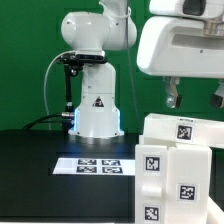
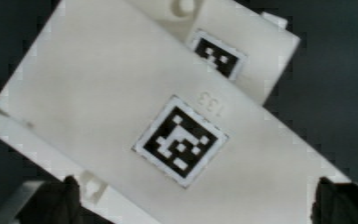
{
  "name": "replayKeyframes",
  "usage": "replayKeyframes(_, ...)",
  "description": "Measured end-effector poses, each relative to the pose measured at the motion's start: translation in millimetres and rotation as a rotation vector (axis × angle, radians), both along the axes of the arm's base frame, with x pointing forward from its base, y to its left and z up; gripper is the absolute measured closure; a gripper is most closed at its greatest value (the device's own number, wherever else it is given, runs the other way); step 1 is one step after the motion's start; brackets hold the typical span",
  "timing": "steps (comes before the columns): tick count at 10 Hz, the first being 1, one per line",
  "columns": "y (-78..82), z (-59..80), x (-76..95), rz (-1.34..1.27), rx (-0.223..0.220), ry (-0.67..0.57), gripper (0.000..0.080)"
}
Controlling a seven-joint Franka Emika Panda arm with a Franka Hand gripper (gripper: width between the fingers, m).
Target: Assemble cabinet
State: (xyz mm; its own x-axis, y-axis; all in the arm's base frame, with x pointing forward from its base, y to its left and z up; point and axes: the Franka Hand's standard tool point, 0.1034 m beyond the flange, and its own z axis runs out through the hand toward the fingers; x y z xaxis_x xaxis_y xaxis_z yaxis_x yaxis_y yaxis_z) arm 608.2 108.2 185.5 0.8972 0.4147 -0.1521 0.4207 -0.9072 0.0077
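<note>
End effector (image 1: 192, 97) hangs above cabinet (image 1: 178, 165), fingers spread, nothing between them; judged lined up for grab from above. Wrist view: two dark fingertips (image 2: 60, 200) straddle white panel (image 2: 149, 120), well clear. Cabinet stands on black worktop (image 1: 40, 160) at exterior view's right, likely kept within easy reach. Marker board (image 1: 93, 165) lies flat beside it. Count: one cabinet, four tags showing on it; one marker board; two tags in wrist view.

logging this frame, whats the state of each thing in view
cabinet: upright on the table, tagged faces showing, not gripped
gripper: above the cabinet, open, holding nothing
marker board: flat on the table, apart from the cabinet
</note>
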Motion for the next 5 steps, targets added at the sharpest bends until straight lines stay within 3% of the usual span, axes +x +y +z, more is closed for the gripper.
replayKeyframes(5,0.1,-2.3,2.1,0.359,0.025,-0.003,0.0151)
